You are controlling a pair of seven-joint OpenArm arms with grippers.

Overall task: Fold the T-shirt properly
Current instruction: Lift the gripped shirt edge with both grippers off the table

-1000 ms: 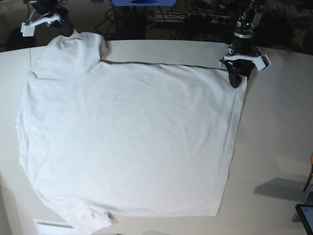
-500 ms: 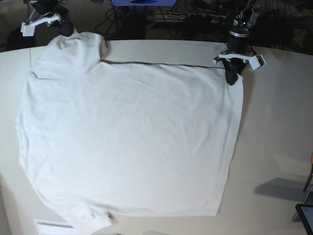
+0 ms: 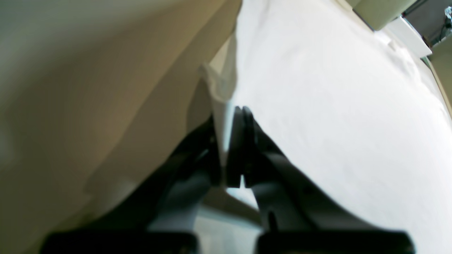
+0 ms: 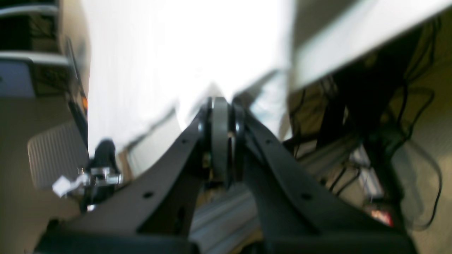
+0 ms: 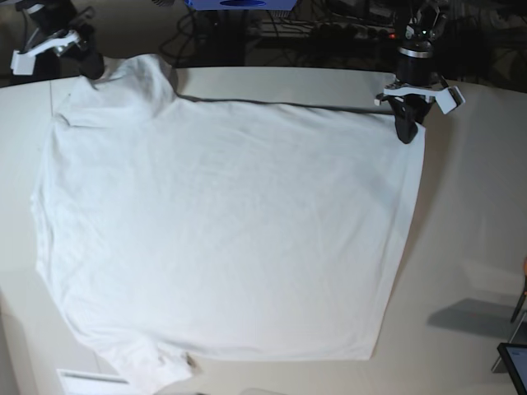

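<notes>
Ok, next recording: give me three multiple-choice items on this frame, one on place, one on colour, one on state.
1. Where on the T-shirt is the left pincer, seen from the base view?
A. far right corner
B. near left sleeve
C. middle of the cloth

2. What colour is the T-shirt?
A. navy
B. white
C. red striped

3. How does the left pincer stand?
A. wide open above the cloth
B. shut on a fold of T-shirt
C. shut on a pen

Key: 1 A, the left pincer sits at the far right corner in the base view. 2 B, the cloth is plain white in every view. 3 B, the left wrist view shows cloth pinched between the closed fingers.
</notes>
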